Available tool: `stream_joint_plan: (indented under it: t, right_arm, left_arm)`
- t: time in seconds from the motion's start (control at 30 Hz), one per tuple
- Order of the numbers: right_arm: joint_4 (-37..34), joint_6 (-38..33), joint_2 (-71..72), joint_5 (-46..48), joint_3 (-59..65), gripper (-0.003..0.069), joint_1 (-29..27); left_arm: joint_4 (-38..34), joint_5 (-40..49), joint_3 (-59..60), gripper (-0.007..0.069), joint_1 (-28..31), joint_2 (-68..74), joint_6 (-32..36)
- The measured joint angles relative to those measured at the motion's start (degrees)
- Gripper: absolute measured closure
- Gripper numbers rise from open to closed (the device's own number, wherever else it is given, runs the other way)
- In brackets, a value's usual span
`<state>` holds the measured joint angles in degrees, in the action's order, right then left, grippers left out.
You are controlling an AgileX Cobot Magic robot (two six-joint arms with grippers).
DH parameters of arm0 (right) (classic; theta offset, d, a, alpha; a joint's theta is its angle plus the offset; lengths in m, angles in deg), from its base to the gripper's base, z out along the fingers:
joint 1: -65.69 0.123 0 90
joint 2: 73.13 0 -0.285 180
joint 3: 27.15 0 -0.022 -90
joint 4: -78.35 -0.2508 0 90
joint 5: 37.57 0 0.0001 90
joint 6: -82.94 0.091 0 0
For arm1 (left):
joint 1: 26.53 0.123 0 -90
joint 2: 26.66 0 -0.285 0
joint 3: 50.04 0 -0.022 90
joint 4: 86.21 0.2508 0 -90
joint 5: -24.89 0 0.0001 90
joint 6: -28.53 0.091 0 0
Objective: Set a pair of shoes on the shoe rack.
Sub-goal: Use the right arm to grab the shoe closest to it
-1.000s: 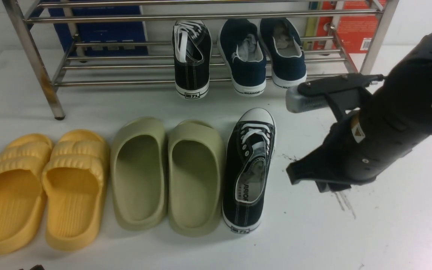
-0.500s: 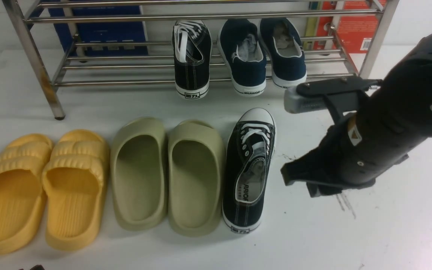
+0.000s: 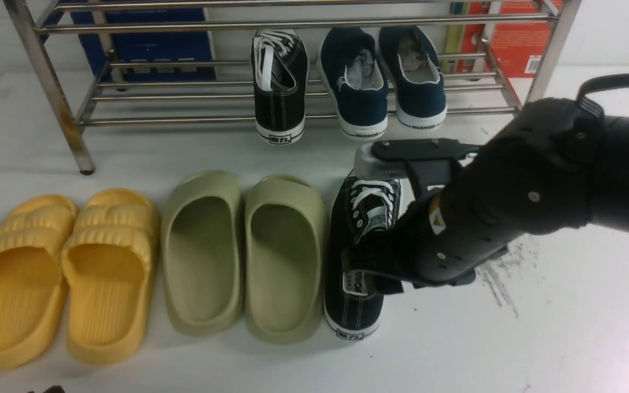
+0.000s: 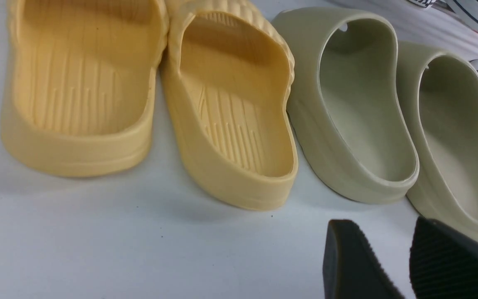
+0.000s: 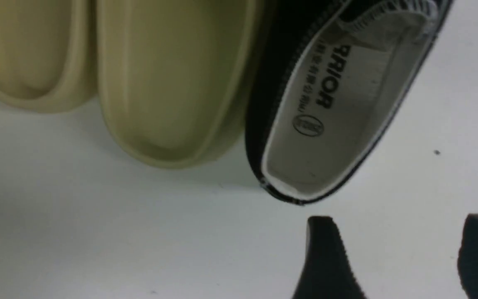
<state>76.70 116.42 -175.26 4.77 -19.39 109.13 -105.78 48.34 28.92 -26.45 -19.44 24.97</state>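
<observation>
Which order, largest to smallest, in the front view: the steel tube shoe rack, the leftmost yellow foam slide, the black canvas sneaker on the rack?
1. Steel tube shoe rack.
2. Leftmost yellow foam slide.
3. Black canvas sneaker on the rack, farther away, so unsure.

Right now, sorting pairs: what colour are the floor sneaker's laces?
White laces on the sneaker; front view shows them best.

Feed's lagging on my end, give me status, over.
Right end effector open, empty, over heel of loose black sneaker. Left end effector open, empty. Other sneaker on shoe rack. Olive slide close beside the loose one.
</observation>
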Motion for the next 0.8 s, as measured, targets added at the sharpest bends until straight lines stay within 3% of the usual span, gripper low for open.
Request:
stream_joint_plan:
  t: [0.33,0.8]
  right_arm:
    - [-1.5,-5.1,-2.2,0.5,-5.7,0.0213,4.6]
    - [0.5,-7.8,-13.1,1.3,-9.4,0.0242,3.3]
  left_arm:
    - [0.0,0.0,0.0,0.0386,0.0,0.0,0.0]
    - [0.0,0.0,0.0,0.0386,0.0,0.0,0.0]
